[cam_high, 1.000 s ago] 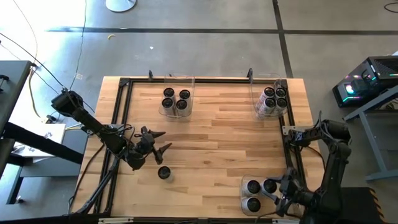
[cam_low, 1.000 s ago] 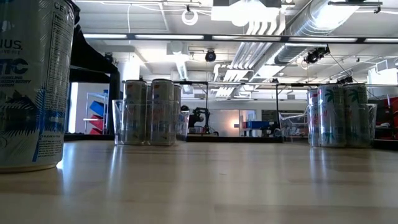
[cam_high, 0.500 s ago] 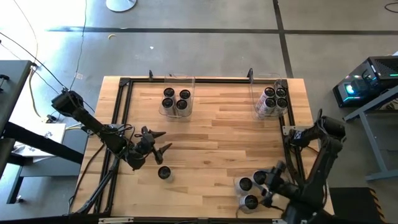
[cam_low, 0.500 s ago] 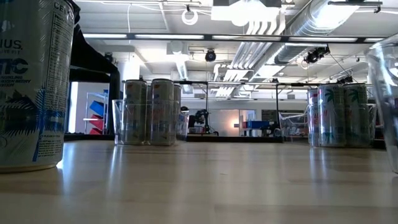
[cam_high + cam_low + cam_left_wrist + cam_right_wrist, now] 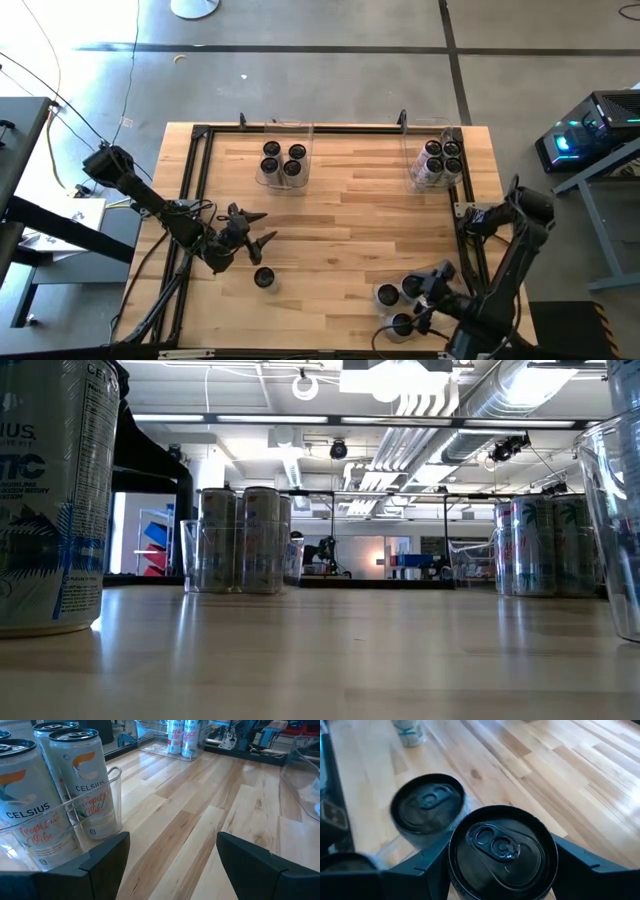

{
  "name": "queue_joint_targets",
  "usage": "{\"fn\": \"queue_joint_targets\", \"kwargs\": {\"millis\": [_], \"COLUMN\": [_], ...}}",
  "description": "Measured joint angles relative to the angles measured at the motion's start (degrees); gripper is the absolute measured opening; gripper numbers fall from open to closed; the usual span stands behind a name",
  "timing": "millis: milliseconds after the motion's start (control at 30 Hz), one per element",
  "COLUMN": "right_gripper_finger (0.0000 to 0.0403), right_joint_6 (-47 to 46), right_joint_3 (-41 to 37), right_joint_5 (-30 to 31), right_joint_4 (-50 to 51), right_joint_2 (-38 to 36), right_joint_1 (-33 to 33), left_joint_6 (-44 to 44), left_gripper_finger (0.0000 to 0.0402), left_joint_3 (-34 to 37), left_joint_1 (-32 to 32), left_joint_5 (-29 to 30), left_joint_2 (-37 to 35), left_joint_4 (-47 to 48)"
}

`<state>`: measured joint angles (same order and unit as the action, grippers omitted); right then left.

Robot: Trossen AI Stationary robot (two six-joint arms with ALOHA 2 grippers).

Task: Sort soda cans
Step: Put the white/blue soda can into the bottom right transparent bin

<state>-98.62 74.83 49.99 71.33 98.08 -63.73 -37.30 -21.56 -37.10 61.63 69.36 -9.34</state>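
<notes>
At the lower right of the high view, the right gripper (image 5: 428,300) is clamped on a can (image 5: 502,849) among three cans (image 5: 387,295) in a clear bin (image 5: 612,530); its fingers (image 5: 427,862) flank the dark top. At left centre, the left gripper (image 5: 262,229) hovers with jaws spread and empty, just above a lone can (image 5: 263,277). At the top, four cans sit in the back-left bin (image 5: 282,160), and more fill the back-right bin (image 5: 437,160).
</notes>
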Motion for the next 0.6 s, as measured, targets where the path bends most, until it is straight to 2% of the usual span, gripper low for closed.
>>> {"fn": "queue_joint_targets", "kwargs": {"millis": [400, 533, 600], "right_gripper_finger": [0.0242, 0.0279, 0.0297], "right_joint_6": [-2.04, -2.05, -2.11], "right_joint_3": [0.06, 0.13, 0.11], "right_joint_5": [-2.59, -4.29, -7.05], "right_joint_4": [-0.39, -0.66, -1.36], "right_joint_2": [2.87, 2.79, 2.84], "right_joint_1": [0.62, 0.30, 0.04], "left_joint_6": [0.00, 0.02, 0.00], "left_gripper_finger": [0.0291, 0.0291, 0.0291], "left_joint_3": [0.00, 0.00, 0.00], "left_joint_1": [0.00, 0.00, 0.00], "left_joint_5": [0.00, 0.00, 0.00], "left_joint_2": [0.00, 0.00, 0.00], "left_joint_4": [0.02, 0.02, 0.02]}}
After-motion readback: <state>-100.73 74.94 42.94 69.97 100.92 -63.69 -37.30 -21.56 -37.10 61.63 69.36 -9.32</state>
